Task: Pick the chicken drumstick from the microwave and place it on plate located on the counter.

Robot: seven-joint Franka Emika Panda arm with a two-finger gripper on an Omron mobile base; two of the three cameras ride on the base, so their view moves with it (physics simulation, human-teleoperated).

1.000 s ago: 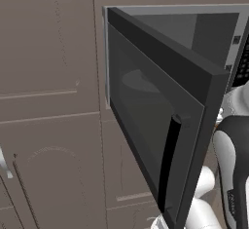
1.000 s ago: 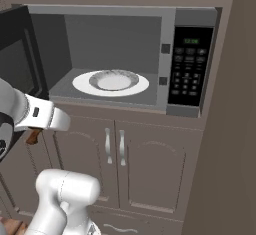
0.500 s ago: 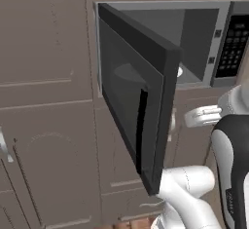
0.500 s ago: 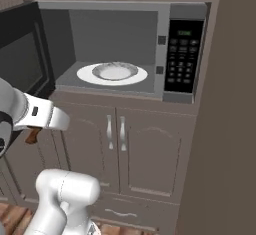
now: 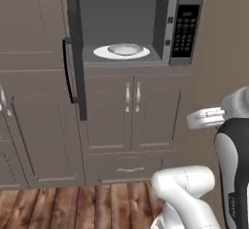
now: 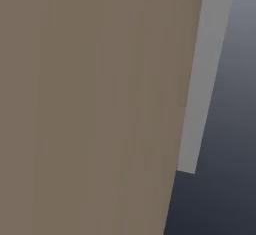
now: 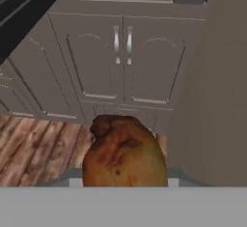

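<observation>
Base has backed off and swung since a second ago: the built-in grey microwave (image 5: 131, 28), door open, now sits well ahead of and above my pincer. I read the pincer as clamped on the browned, glossy chicken drumstick (image 7: 124, 154), tips hidden beneath it. Pick looks done; I must find the counter plate next.

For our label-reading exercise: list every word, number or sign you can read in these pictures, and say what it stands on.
Black keypad panel of the open grey built-in microwave: rows of pale button marks, too small and blurred to read.
Brown roasted chicken drumstick, grey-brown cabinet doors, wooden floor: no text.
</observation>
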